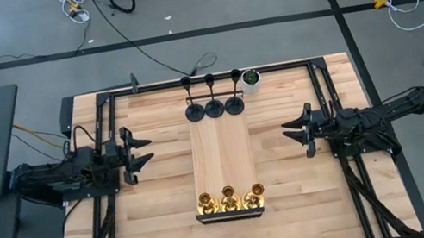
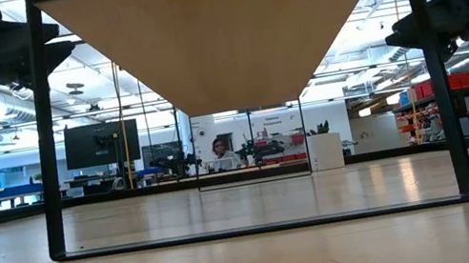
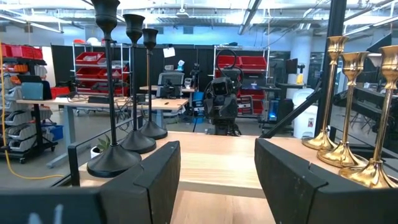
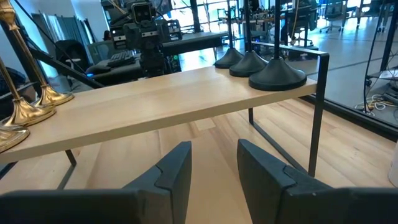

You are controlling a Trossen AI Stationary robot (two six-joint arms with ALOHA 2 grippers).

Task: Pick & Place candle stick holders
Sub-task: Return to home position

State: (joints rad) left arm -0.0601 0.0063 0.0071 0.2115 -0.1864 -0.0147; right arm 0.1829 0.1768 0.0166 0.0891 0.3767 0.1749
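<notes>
Your left gripper hung over the left side of the table, well apart from the raised wooden shelf in the middle. Its fingers were about half open and held nothing. Your right gripper sat across from it on the right side, also clear of the shelf. Its fingers were parted by a narrower gap and were empty too. The two grippers faced each other across the board, and neither touched anything. On the shelf, the three black candle holders stood upright in a close row along the far end, their round bases just beside one another. The three golden candle holders stood upright in a matching row along the near end, with the bare stretch of board between the two groups. A small white pot with a green plant stood on the table just beyond the shelf's far right corner, near the outermost black holder. From table height you could see only the shelf's underside and its thin black frame, with a person far off in the room behind.
</notes>
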